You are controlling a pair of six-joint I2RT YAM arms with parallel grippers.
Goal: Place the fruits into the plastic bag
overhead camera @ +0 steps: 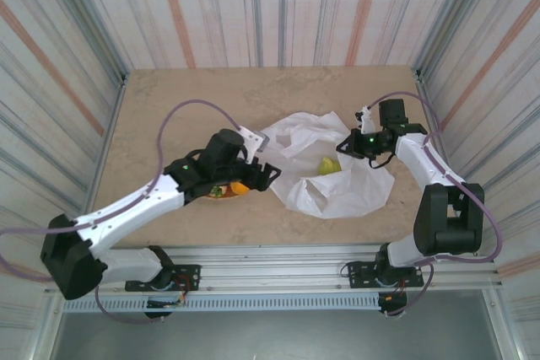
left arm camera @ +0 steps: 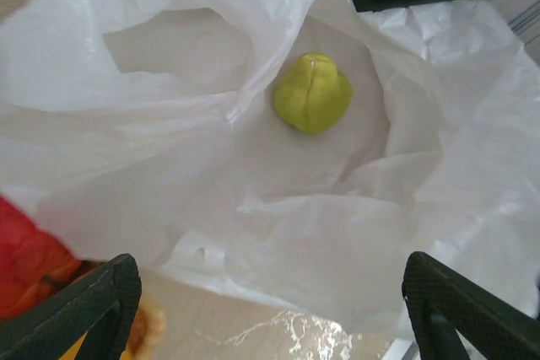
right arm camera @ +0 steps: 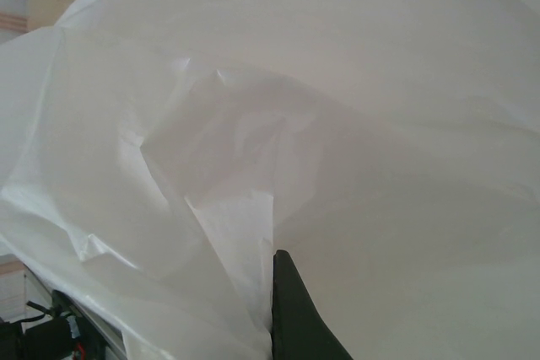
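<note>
The white plastic bag (overhead camera: 337, 187) lies crumpled at the table's middle, its mouth held up. A yellow-green fruit (overhead camera: 327, 165) rests inside it, and it shows plainly in the left wrist view (left arm camera: 312, 92). My left gripper (overhead camera: 268, 174) hovers open and empty just left of the bag's mouth, its fingers (left arm camera: 93, 309) wide apart over the bag's near edge (left arm camera: 278, 233). My right gripper (overhead camera: 354, 146) is shut on the bag's far rim, pinching the film (right arm camera: 253, 166) at its dark fingertip (right arm camera: 291, 309). A red fruit (left arm camera: 25, 263) sits at the left wrist view's left edge.
A tan plate (overhead camera: 221, 194) with an orange fruit (overhead camera: 240, 188) lies under my left arm, its rim (left arm camera: 150, 326) close to my left finger. Striped walls enclose the table on three sides. A metal rail (overhead camera: 278, 255) runs along the near edge.
</note>
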